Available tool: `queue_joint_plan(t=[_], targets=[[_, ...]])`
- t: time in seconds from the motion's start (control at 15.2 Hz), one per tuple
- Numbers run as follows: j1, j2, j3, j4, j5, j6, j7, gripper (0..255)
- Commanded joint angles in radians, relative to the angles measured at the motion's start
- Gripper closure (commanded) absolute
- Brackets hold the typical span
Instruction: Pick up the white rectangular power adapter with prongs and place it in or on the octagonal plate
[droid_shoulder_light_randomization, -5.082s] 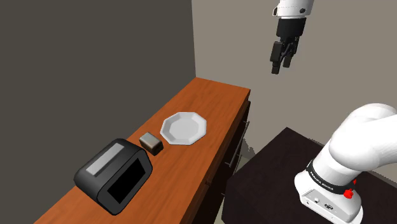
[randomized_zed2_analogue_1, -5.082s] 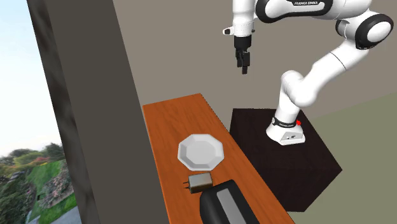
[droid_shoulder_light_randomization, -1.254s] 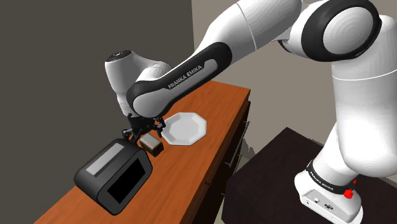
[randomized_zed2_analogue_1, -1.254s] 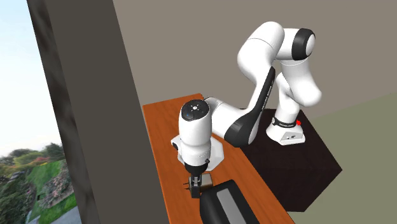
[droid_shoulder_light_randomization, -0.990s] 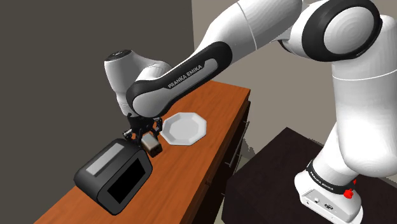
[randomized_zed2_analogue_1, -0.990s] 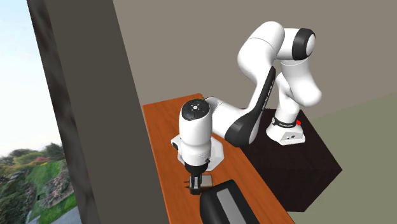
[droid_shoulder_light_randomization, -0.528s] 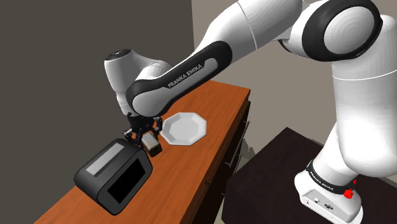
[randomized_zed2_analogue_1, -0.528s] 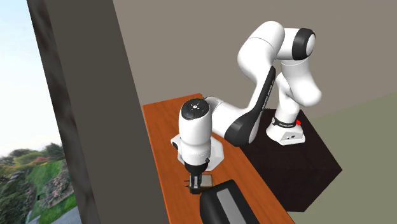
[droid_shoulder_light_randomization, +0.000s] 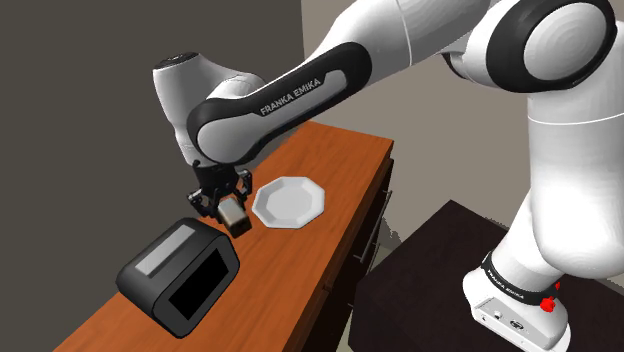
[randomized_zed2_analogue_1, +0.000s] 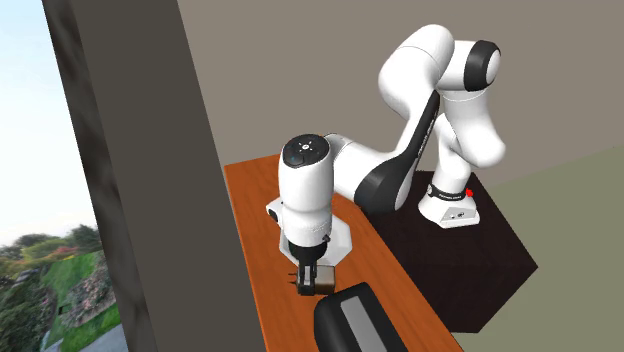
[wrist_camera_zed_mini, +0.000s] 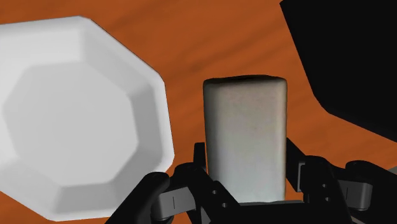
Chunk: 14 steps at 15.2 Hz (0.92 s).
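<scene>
The power adapter (wrist_camera_zed_mini: 245, 137) is a pale grey-white rectangular block, held upright between my black fingers (wrist_camera_zed_mini: 202, 170). My gripper (droid_shoulder_light_randomization: 222, 204) is shut on the adapter (droid_shoulder_light_randomization: 235, 213) and holds it just above the wooden counter (droid_shoulder_light_randomization: 330, 165). The white octagonal plate (droid_shoulder_light_randomization: 289, 201) lies on the counter right beside the adapter, toward the shoulder view's right. In the wrist view the plate (wrist_camera_zed_mini: 76, 108) sits close alongside the held adapter. In the second exterior view the adapter (randomized_zed2_analogue_1: 323, 278) hangs under my hand, and the arm hides most of the plate (randomized_zed2_analogue_1: 342, 238).
A black boxy appliance (droid_shoulder_light_randomization: 180, 275) stands on the counter close to the adapter, on the side away from the plate, and it shows near the hand as a dark mass (wrist_camera_zed_mini: 350, 57). A dark wall runs behind the counter. The counter's front edge drops off toward the stand (droid_shoulder_light_randomization: 440, 270).
My gripper has risen a little with the adapter clasped in it, lifting it off the counter. The plate and the black appliance have stayed where they were.
</scene>
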Motion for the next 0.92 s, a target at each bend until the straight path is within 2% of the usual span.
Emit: queue_joint_plan(t=[0.0,0.46,0.86], targets=[[0.000,-0.010,0.003,0.015,0.006,-0.024,-0.002,255],[0.000,-0.029,0.010,0.071,0.018,-0.097,-0.010,255],[-0.136,-0.224,0.004,-0.181,0.115,-0.015,-0.150,255]])
